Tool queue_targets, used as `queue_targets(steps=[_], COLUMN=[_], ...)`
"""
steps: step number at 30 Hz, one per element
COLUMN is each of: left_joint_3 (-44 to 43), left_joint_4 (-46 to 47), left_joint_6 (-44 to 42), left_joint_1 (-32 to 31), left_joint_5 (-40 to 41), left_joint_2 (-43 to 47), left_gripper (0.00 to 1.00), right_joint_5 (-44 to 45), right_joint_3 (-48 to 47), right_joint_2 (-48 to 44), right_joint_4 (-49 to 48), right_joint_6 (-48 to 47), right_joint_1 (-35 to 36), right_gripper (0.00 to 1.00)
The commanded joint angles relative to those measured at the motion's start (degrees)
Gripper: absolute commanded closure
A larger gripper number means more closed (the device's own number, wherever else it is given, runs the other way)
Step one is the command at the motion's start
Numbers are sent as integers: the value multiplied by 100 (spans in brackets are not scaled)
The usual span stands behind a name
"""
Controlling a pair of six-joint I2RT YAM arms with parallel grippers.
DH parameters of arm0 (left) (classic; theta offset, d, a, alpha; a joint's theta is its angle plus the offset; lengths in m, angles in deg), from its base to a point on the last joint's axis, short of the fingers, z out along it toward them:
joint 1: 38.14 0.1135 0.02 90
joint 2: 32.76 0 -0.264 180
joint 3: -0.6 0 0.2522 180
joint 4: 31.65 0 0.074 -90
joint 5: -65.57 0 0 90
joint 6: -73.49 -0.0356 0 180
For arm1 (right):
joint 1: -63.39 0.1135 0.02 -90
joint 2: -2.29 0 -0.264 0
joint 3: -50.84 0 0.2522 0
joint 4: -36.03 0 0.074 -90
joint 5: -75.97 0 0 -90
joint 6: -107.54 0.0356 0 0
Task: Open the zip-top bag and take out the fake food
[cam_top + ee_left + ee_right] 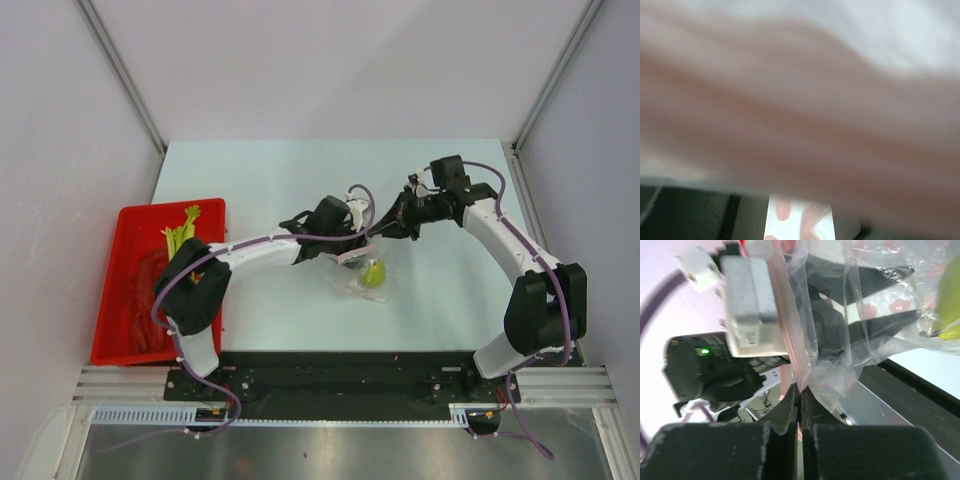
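Pale counter (300, 180) inside white walls (300, 70) carries a red tray (110, 345) at its left, and the zip-top bag (358, 268) stands mid-counter, its pink mouth strip (352, 256) running from left jaws to right jaws; the right jaws are pressed together on a fold of film, the left jaws stand spread at the mouth, and the pear (374, 273) sags low in the bag, toward the near edge from both

Both arms reach to frame centre; right end effector (799, 390) pinches the bag (832, 375), left end effector (348, 245) fingers parted.
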Motion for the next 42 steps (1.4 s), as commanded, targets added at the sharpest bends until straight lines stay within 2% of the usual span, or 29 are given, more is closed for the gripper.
queue_targets(steps=[1,5,9,12,13,15,16,17,19,23,28,30,32,36,37,41,42], left_joint_3=[-730,-705,-635,-381,-171,-46,-20,-19,-11,68,121,130,113,51,68,104,69], left_joint_4=[-202,-18,324,631,746,922,923,914,905,940,940,1001,1011,1046,1211,1371,1371], left_joint_6=[564,837,408,127,47,-41,-76,-103,-86,-15,81,169,231,266,257,-14,-67], left_joint_1=[-230,-380,-538,-556,-556,-548,-539,-539,-521,-512,-425,-381,-380,-372,-372,-372,-380], left_joint_5=[-172,31,-30,-275,-380,-469,-504,-504,-531,-592,-961,-1162,-1286,-1716,-1735,-1814,-1805], left_joint_2=[-346,-382,-320,-277,-242,-136,-127,-127,-127,-74,-57,-57,-118,-215,-215,-232,-250], left_gripper=[49,48,48,50,51,51,51,51,51,52,53,53,53,52,52,50,50], right_joint_5=[-222,-187,-169,-336,-345,-310,-258,-109,-29,330,1042,1735,2463,2906,3038,2688,2635], right_joint_3=[181,287,305,305,305,305,305,305,305,287,287,287,304,497,533,831,875], right_joint_2=[-288,-306,-349,-402,-428,-429,-446,-464,-568,-885,-1000,-965,-869,-404,-333,212,291], right_joint_4=[612,647,665,210,103,-116,-109,-83,-82,-93,1128,1604,1867,1843,1799,1693,1693], right_joint_6=[-852,-923,-871,-354,-248,-80,-88,-106,-63,17,-859,-1168,-1529,-1785,-1828,-1847,-1838], right_joint_1=[-107,-186,-344,-336,-301,-274,-292,-318,-432,-1010,-1952,-2233,-2261,-2156,-2112,-1831,-1769], right_gripper=[100,100,100,100,95,76,59,52,41,36,47,50,52,72,74,87,93])
